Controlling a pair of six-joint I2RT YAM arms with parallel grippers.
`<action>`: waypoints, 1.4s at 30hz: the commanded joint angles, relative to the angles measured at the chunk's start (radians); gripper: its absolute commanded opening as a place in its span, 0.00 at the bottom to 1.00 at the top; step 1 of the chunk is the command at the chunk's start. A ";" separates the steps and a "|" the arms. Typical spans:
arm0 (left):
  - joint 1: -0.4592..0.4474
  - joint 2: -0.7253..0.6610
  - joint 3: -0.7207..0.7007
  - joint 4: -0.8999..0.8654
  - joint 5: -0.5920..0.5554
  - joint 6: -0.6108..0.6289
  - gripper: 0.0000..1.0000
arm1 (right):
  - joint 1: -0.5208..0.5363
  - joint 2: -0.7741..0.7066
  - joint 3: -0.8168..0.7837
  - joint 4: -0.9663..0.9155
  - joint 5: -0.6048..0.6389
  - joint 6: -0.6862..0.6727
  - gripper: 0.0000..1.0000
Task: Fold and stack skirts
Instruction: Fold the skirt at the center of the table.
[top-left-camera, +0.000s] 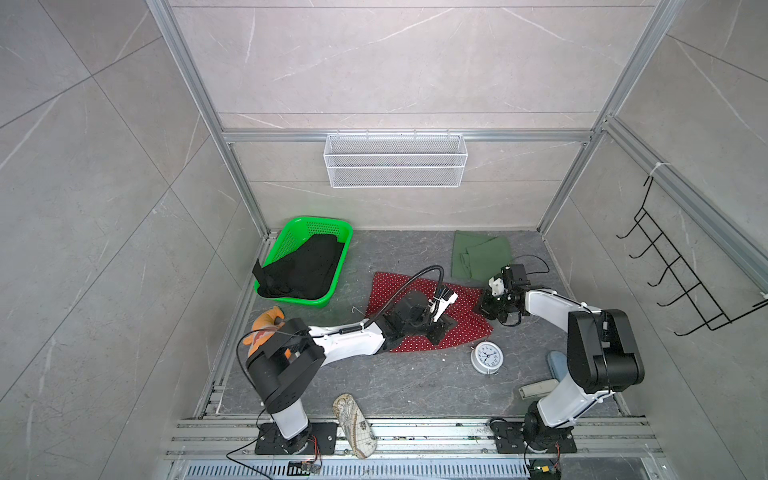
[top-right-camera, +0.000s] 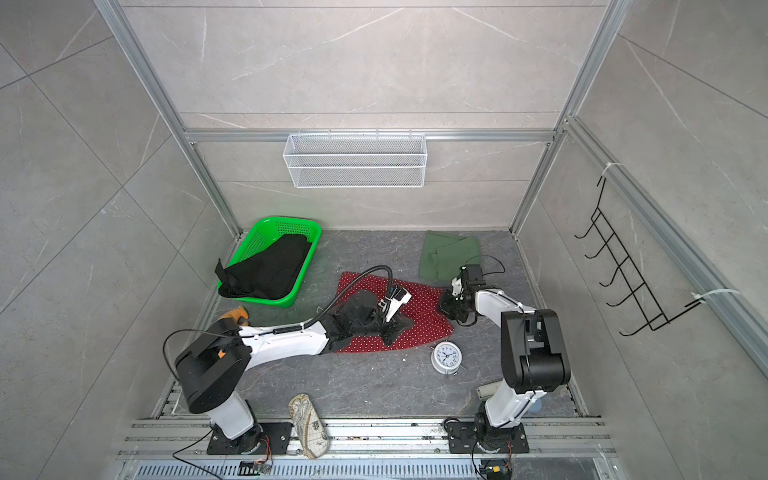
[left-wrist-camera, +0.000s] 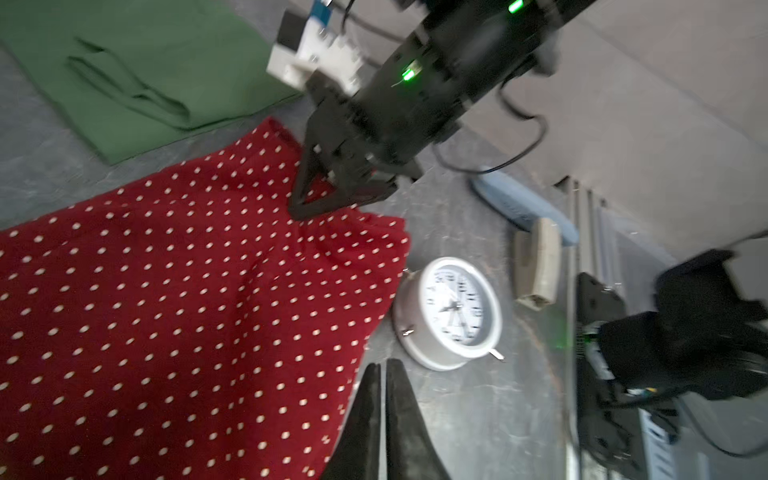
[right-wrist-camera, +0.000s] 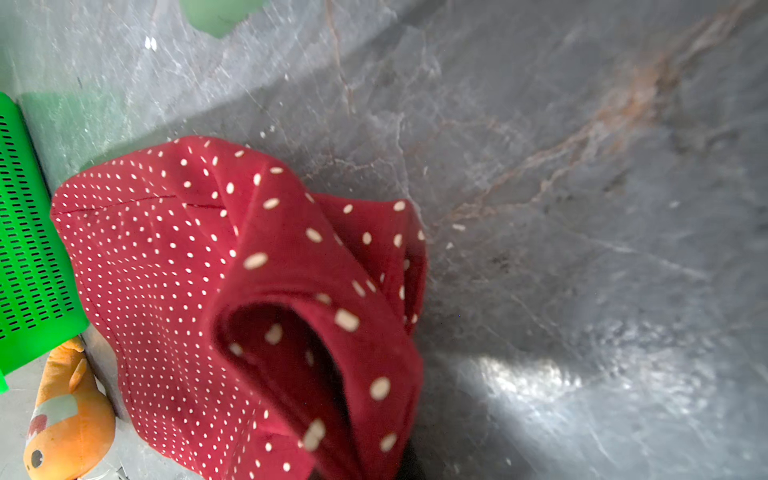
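Right pincer (top-right-camera: 444, 306) grips red dotted skirt (top-right-camera: 424, 318) edge.

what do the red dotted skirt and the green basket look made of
The red dotted skirt: thin matte cloth, likely woven; it drapes and creases, with a stitched hem. The green basket: rigid plastic, slightly glossy, with rows of moulded slots.

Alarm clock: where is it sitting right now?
In both top views the white alarm clock lies face up on the tabletop, on the robot's right side, just beside the near edge of the red polka-dot skirt.
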 joint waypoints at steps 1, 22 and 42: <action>0.002 0.115 0.068 0.042 -0.046 -0.091 0.00 | 0.004 -0.056 0.069 -0.015 0.037 -0.016 0.00; 0.085 0.287 0.184 0.273 0.149 -0.205 0.00 | 0.000 -0.082 0.255 -0.258 0.153 -0.143 0.00; 0.257 0.140 0.037 -0.050 -0.156 -0.016 0.00 | 0.004 -0.100 0.355 -0.392 0.280 -0.196 0.00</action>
